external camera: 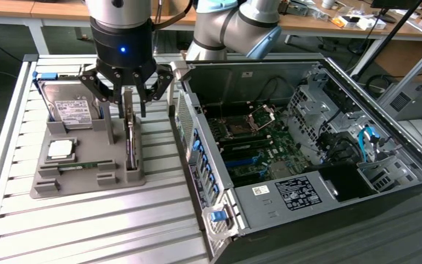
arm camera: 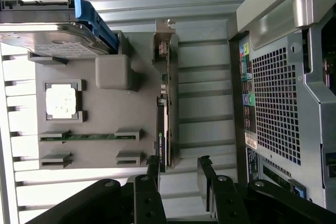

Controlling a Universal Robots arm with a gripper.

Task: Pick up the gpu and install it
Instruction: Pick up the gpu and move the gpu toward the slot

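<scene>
Jaws partly open just above the gpu (external camera: 131,144), card upright on edge in a grey holder (external camera: 86,179), holder on the slatted counter (external camera: 86,231), open computer case (external camera: 284,137) beside it

The arm is built of silver-grey tubular metal segments (external camera: 229,25) with rounded joint housings closed by pale blue end caps (external camera: 264,45). A thin black cable (external camera: 176,20) runs beside the polished silver wrist collar (external camera: 119,11). The glossy black cylindrical hand (external camera: 123,107) carries one lit blue indicator lamp (external camera: 123,49). Its matte black linkage fingers (arm camera: 144,200) are jointed with round silver pivot pins (arm camera: 218,178).
</scene>
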